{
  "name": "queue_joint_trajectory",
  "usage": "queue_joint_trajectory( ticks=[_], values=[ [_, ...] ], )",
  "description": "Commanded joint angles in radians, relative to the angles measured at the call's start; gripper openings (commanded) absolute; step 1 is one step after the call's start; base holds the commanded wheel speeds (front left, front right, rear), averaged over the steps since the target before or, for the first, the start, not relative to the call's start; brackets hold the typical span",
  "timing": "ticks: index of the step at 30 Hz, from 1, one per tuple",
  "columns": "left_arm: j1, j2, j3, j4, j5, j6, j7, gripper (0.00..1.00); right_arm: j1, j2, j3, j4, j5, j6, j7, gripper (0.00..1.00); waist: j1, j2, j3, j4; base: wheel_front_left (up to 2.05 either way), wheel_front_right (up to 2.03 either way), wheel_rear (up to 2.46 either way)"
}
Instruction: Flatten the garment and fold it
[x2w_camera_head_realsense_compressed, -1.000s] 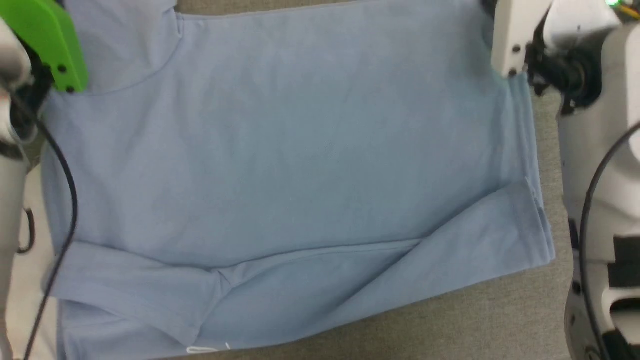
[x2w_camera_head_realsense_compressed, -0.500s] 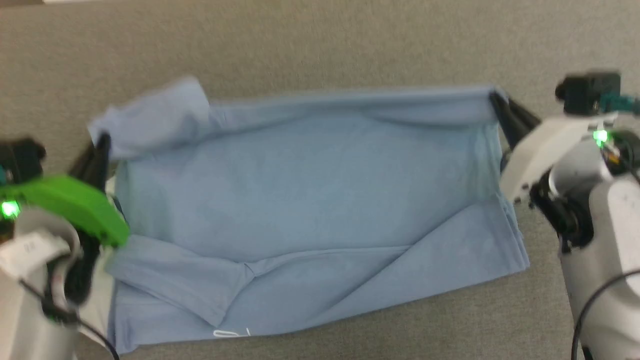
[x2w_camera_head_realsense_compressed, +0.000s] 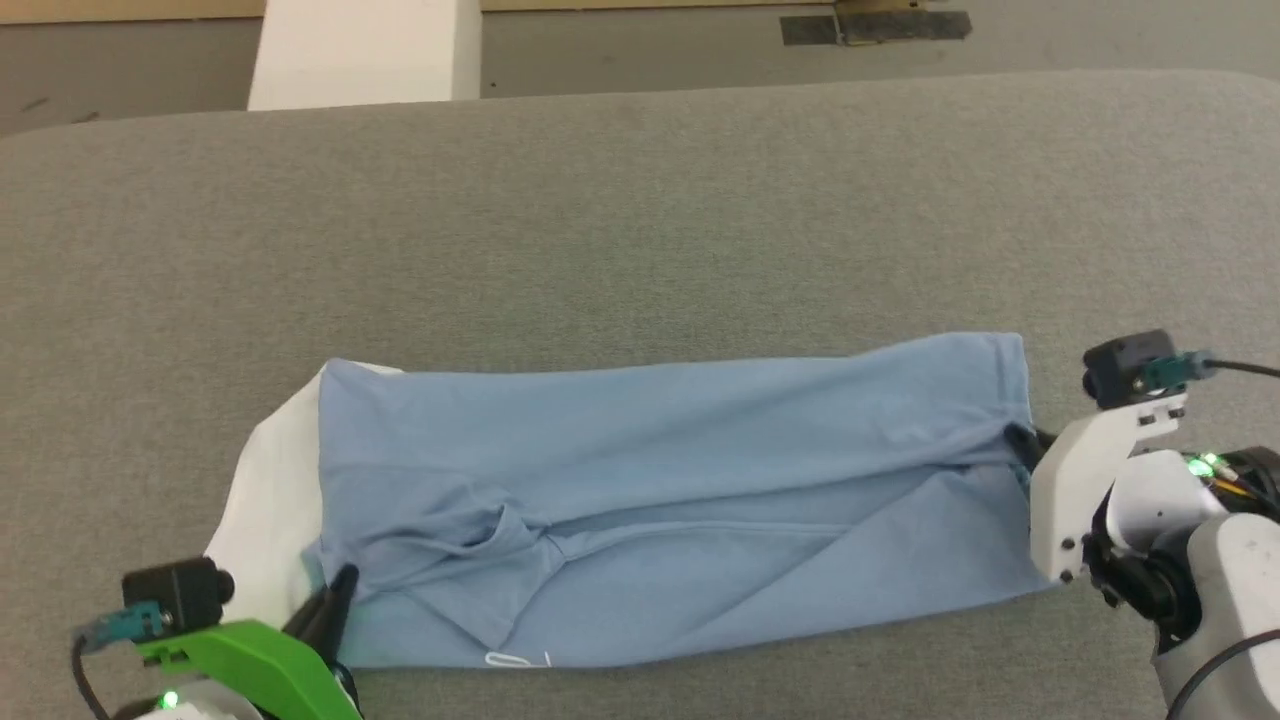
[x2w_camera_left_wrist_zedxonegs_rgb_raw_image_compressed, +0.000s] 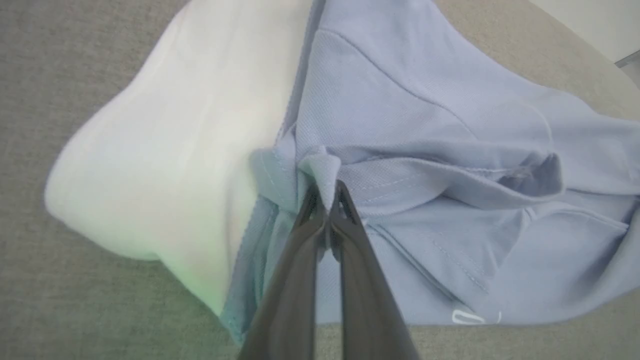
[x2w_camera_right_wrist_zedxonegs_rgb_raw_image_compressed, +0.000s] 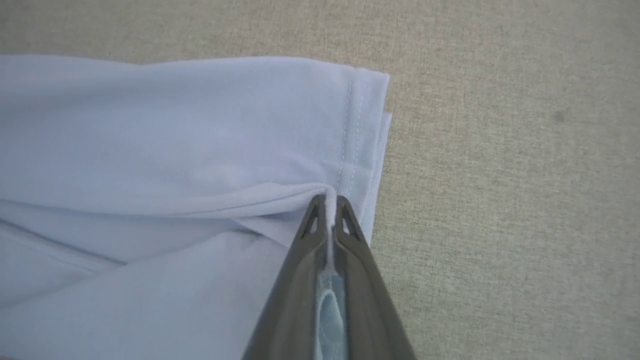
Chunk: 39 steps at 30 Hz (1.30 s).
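The light blue shirt (x2w_camera_head_realsense_compressed: 650, 470) lies on the grey table as a long strip folded over itself, with a broad piece of white cloth (x2w_camera_head_realsense_compressed: 265, 500) sticking out at the left end. The small white logo (x2w_camera_head_realsense_compressed: 515, 660) shows at the near edge. My left gripper (x2w_camera_head_realsense_compressed: 335, 600) is shut on a pinch of blue cloth beside the white cloth; the left wrist view has the tips (x2w_camera_left_wrist_zedxonegs_rgb_raw_image_compressed: 327, 192) tight on that fold. At the shirt's right end my right gripper (x2w_camera_head_realsense_compressed: 1025, 445) is shut on the cloth. Its tips (x2w_camera_right_wrist_zedxonegs_rgb_raw_image_compressed: 327, 202) clamp a fold just inside the stitched hem (x2w_camera_right_wrist_zedxonegs_rgb_raw_image_compressed: 357, 125).
The grey padded table (x2w_camera_head_realsense_compressed: 640, 220) stretches wide behind the shirt to a rounded far edge. Beyond it stand a white block (x2w_camera_head_realsense_compressed: 365, 50) and a dark patch (x2w_camera_head_realsense_compressed: 875, 25) on the floor. Bare table lies right of the hem (x2w_camera_right_wrist_zedxonegs_rgb_raw_image_compressed: 500, 175).
The camera has tilted up. Both grippers have carried the shirt's far edge toward me and down, so the spread shirt now lies doubled over as a narrow strip.
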Motion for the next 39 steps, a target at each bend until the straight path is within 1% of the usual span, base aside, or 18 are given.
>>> queue_joint_trajectory(
  ticks=[1,5,7,8,9,10,12,18,21,24,25,28,30,33,36,39],
  values=[
    [0.015,-0.002,-0.005,0.014,-0.005,-0.007,-0.001,0.0,0.017,-0.004,0.007,0.006,-0.017,-0.002,0.018,0.0,0.0001,-0.0001,-0.004,0.011,0.0,0.0,0.0],
    [0.007,-0.018,-0.035,0.056,-0.007,-0.028,-0.003,0.0,0.034,0.001,0.014,0.029,-0.053,-0.002,0.057,0.0,0.0001,-0.0001,0.002,0.019,0.0,0.0,0.0],
    [-0.006,-0.022,-0.049,0.081,0.002,-0.039,-0.009,0.0,0.044,0.017,0.005,0.037,-0.06,-0.002,0.065,0.02,0.0001,-0.0001,-0.001,0.022,0.0,0.0,0.0],
    [-0.012,-0.026,-0.054,0.095,0.007,-0.041,-0.016,0.38,0.052,0.03,-0.007,0.037,-0.059,-0.002,0.069,0.35,0.0001,-0.0001,-0.006,0.022,0.0,0.0,0.0],
    [-0.017,-0.031,-0.056,0.102,0.012,-0.043,-0.025,0.97,0.059,0.038,-0.017,0.036,-0.058,-0.002,0.073,1.0,0.0001,-0.0001,-0.011,0.022,0.0,0.0,0.0],
    [-0.022,-0.036,-0.059,0.109,0.015,-0.044,-0.036,1.0,0.071,0.049,-0.035,0.03,-0.058,-0.002,0.076,1.0,0.0001,-0.0001,-0.018,0.023,0.0,0.0,0.0],
    [-0.027,-0.045,-0.062,0.114,0.02,-0.049,-0.055,1.0,0.096,0.065,-0.069,0.006,-0.06,-0.002,0.077,1.0,0.0001,-0.0001,-0.033,0.024,0.0,0.0,0.0],
    [-0.024,-0.056,-0.061,0.104,0.053,-0.054,-0.133,1.0,0.207,0.139,-0.179,-0.128,-0.047,-0.002,0.038,1.0,0.0001,-0.0001,-0.075,0.018,0.0,0.0,0.0],
    [-0.034,-0.061,-0.054,0.099,0.094,-0.043,-0.203,1.0,0.261,0.174,-0.219,-0.204,-0.029,-0.002,-0.013,1.0,0.0001,-0.0001,-0.088,0.014,0.0,0.0,0.0],
    [-0.056,-0.066,-0.041,0.104,0.149,-0.022,-0.289,1.0,0.291,0.194,-0.241,-0.251,-0.02,-0.002,-0.087,1.0,0.0001,-0.0001,-0.093,0.009,0.0,0.0,0.0],
    [-0.067,-0.06,-0.043,0.109,0.182,-0.015,-0.32,1.0,0.296,0.199,-0.25,-0.259,-0.015,-0.002,-0.119,1.0,0.0001,-0.0001,-0.095,0.008,0.0,0.0,0.0],
    [-0.101,-0.067,-0.04,0.123,0.232,-0.002,-0.404,1.0,0.299,0.206,-0.262,-0.261,-0.009,-0.002,-0.2,1.0,0.0001,-0.0001,-0.098,0.008,0.0,0.0,0.0],
    [-0.13,-0.067,-0.051,0.148,0.277,0.009,-0.436,1.0,0.297,0.207,-0.269,-0.246,0.001,-0.002,-0.251,1.0,0.0001,-0.0001,-0.101,0.013,0.0,0.0,0.0],
    [-0.187,-0.081,-0.055,0.18,0.334,0.023,-0.476,1.0,0.281,0.208,-0.277,-0.208,0.026,-0.002,-0.305,1.0,0.0001,-0.0001,-0.101,0.02,0.0,0.0,0.0],
    [-0.231,-0.098,-0.051,0.207,0.383,0.033,-0.492,1.0,0.253,0.208,-0.284,-0.163,0.039,-0.002,-0.319,1.0,0.0001,-0.0001,-0.101,0.021,0.0,0.0,0.0],
    [-0.274,-0.108,-0.046,0.233,0.442,0.038,-0.497,1.0,0.215,0.208,-0.296,-0.09,0.055,-0.002,-0.284,1.0,0.0001,-0.0001,-0.1,0.019,0.0,0.0,0.0]
  ],
)
